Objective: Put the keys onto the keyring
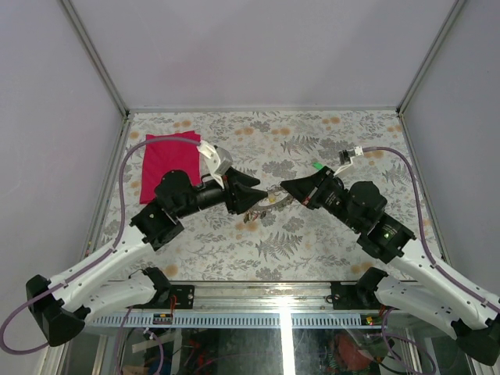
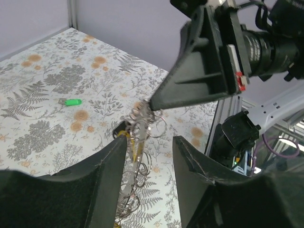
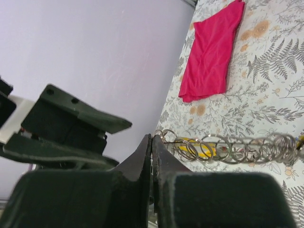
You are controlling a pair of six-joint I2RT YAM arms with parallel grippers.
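The keyring [image 1: 269, 200] hangs above the table between my two grippers, a grey metal ring fringed with several small silver rings. My right gripper [image 1: 286, 187] is shut on its rim; in the right wrist view the fingers [image 3: 152, 138] are pressed together with the keyring [image 3: 228, 148] stretching off to the right. A yellow key head [image 3: 199, 146] shows behind the rings. My left gripper [image 2: 149, 140] is open, and the keyring [image 2: 138, 137] runs edge-on between its fingers, close along the left one. A green key [image 2: 72, 101] lies loose on the table, also seen in the top view [image 1: 316, 165].
A red cloth [image 1: 168, 168] lies at the back left of the patterned table [image 1: 312, 234], also in the right wrist view [image 3: 211, 52]. Grey walls enclose the table on three sides. The arm bases and a rail run along the near edge.
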